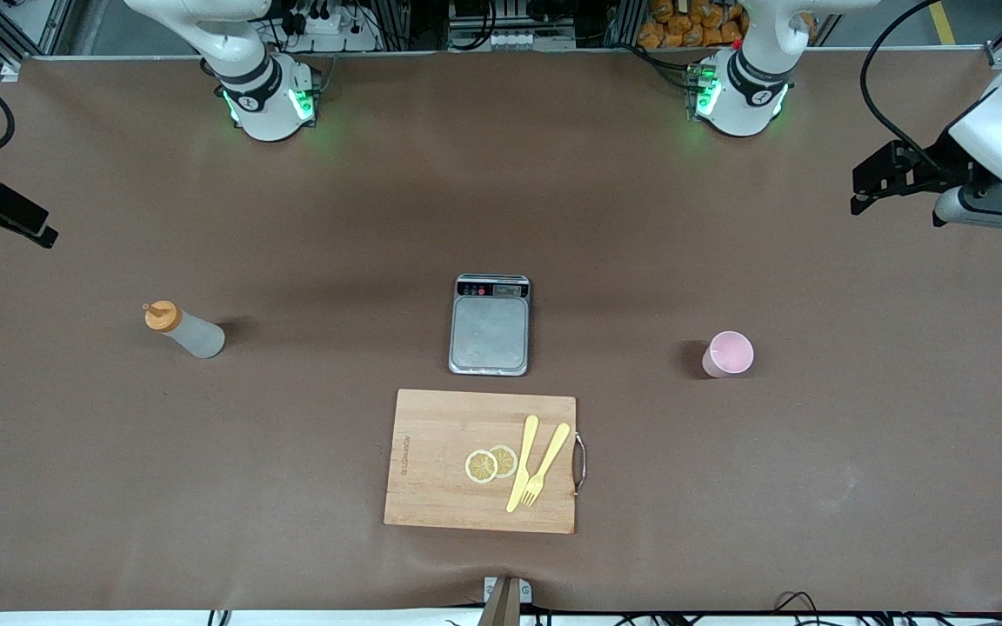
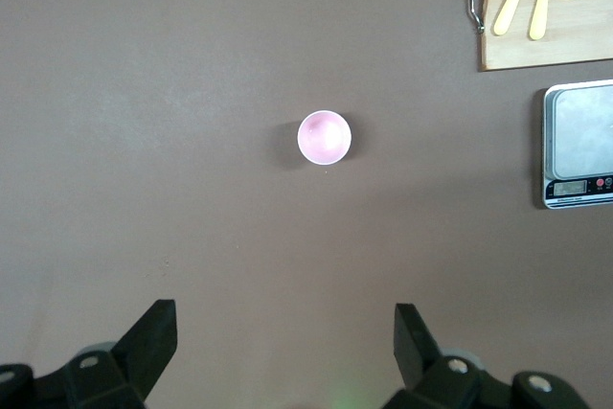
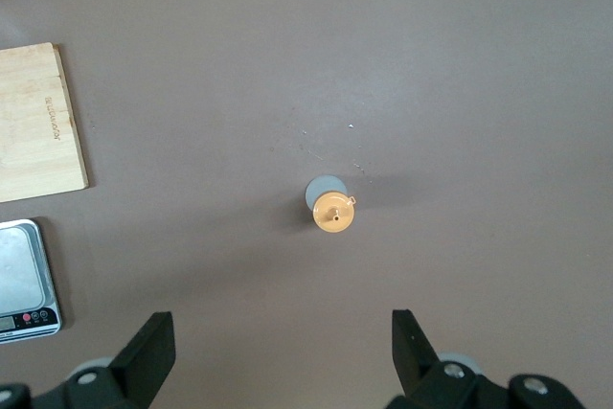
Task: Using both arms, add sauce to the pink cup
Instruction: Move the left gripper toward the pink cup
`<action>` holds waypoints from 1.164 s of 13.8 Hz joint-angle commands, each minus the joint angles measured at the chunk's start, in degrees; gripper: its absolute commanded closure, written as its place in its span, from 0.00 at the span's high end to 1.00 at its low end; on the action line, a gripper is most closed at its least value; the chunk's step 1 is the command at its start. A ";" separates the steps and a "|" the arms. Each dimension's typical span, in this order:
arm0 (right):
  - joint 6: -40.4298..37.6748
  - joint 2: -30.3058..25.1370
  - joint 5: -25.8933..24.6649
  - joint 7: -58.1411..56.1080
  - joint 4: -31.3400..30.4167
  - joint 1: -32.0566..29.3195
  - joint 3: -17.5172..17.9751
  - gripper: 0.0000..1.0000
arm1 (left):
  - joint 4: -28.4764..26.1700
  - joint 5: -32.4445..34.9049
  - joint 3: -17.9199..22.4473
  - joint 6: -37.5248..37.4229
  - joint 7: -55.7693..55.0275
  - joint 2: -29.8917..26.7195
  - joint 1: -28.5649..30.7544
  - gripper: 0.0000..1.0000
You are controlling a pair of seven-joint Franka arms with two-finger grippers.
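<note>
The sauce bottle [image 1: 183, 330], translucent grey with an orange nozzle cap, stands upright toward the right arm's end of the table. In the right wrist view the bottle [image 3: 332, 210] is seen from above, apart from my right gripper [image 3: 283, 328], which is open and empty. In the front view the right gripper [image 1: 36, 228] hangs over the table's edge at that end. The pink cup [image 1: 728, 354] stands upright toward the left arm's end. My left gripper [image 1: 859, 193] hangs over bare table there, open and empty [image 2: 285, 318], with the cup [image 2: 324, 137] well clear of it.
A grey scale [image 1: 490, 324] sits mid-table between bottle and cup. Nearer the front camera lies a wooden cutting board [image 1: 431, 461] with two lemon slices [image 1: 490, 463], a yellow knife and a yellow fork [image 1: 540, 465]. Brown cloth covers the table.
</note>
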 commanded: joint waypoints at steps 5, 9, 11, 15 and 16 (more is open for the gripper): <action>-0.19 -0.90 0.16 -0.57 -0.82 -0.97 0.62 1.00 | 0.13 0.78 0.25 0.28 0.96 -0.82 0.54 1.00; -1.59 -0.81 0.08 -0.49 -0.90 -0.89 0.62 1.00 | -1.35 0.69 0.08 0.02 1.13 -1.17 1.33 1.00; -2.65 -0.81 0.08 -0.05 -0.90 -1.41 0.62 1.00 | -2.94 0.43 0.07 0.45 1.92 -0.56 1.86 1.00; -4.06 -0.72 0.16 0.22 -1.08 -3.60 0.62 1.00 | -8.30 0.07 -1.67 3.00 2.45 -0.56 1.24 1.00; -4.15 -0.46 0.16 0.13 -1.08 -4.48 0.62 1.00 | -9.88 0.07 -1.86 4.57 2.45 -0.56 1.33 1.00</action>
